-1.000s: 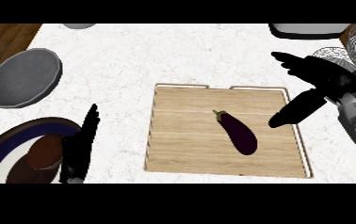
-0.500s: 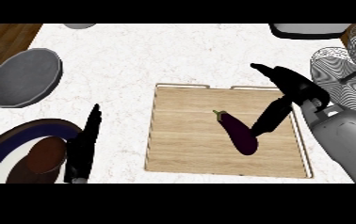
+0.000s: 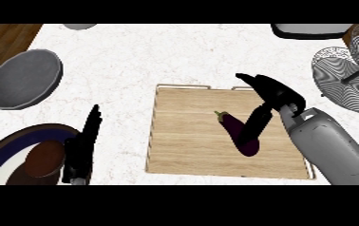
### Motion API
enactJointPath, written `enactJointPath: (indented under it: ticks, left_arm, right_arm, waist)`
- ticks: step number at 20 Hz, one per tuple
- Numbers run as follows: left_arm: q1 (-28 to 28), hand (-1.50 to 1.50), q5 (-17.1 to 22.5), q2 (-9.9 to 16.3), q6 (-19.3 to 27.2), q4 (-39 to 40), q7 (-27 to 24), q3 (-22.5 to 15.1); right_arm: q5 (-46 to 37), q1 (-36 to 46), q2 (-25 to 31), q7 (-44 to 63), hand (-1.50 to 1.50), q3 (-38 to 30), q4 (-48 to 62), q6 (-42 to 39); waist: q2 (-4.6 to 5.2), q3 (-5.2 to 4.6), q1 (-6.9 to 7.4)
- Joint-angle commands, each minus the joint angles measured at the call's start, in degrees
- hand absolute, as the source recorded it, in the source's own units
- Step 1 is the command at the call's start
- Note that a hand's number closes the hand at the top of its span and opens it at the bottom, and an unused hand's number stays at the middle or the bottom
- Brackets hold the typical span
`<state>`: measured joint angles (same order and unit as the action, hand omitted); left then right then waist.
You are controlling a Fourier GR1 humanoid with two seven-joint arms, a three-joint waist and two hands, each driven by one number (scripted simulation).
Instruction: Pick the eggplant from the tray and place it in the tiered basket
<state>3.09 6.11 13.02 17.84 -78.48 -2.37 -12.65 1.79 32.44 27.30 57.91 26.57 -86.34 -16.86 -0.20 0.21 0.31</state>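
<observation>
A dark purple eggplant (image 3: 238,134) with a green stem lies on the wooden tray (image 3: 189,139) in the middle of the counter. My right hand (image 3: 275,96) is over the tray's right part, open; its fingers (image 3: 256,121) point down and overlap the eggplant's right side. The tiered basket (image 3: 338,74), a wire mesh piece, shows at the right edge, partly cut off. My left hand (image 3: 84,144) rests open at the lower left, fingers up, beside the tray.
A grey plate (image 3: 28,78) lies at the left. A dark blue-rimmed plate (image 3: 14,146) with a brown item (image 3: 43,158) sits at the lower left. A dark container (image 3: 308,30) stands at the back right, a grey object (image 3: 79,26) at the back left.
My right hand has moved left and down over the tray, from beside its right edge until its fingers reach the eggplant. The eggplant and my left hand have not moved.
</observation>
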Motion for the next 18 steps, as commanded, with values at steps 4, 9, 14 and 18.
enactJointPath:
  ticks: [4, 9, 14, 18]
  left_arm:
    - [-0.4, 0.0, -1.7, -2.6, 1.5, 1.4, 1.0, -0.7]
    - [-1.9, 0.0, -1.4, -2.2, 0.8, 3.0, 1.5, 0.9]
    - [0.1, 0.0, -1.1, -0.3, -1.3, -0.1, 2.8, 1.3]
    - [0.2, 0.0, -2.4, -1.6, 0.4, -2.9, 6.1, 0.3]
  right_arm:
    - [0.9, 2.4, -0.9, 5.7, -1.5, 0.9, 4.3, -7.8]
    - [0.8, 2.6, -2.9, 7.4, -1.5, 4.3, 7.4, -7.9]
    - [1.4, 2.3, -4.7, 10.1, -1.5, 5.1, 6.7, -7.6]
    - [1.6, 4.4, -3.6, 5.2, -1.5, 2.8, 13.2, -10.4]
  waist:
    - [0.21, -0.25, -0.21]
    - [0.3, -0.27, -0.12]
    - [0.11, -0.25, -0.13]
    - [0.23, -0.21, 0.25]
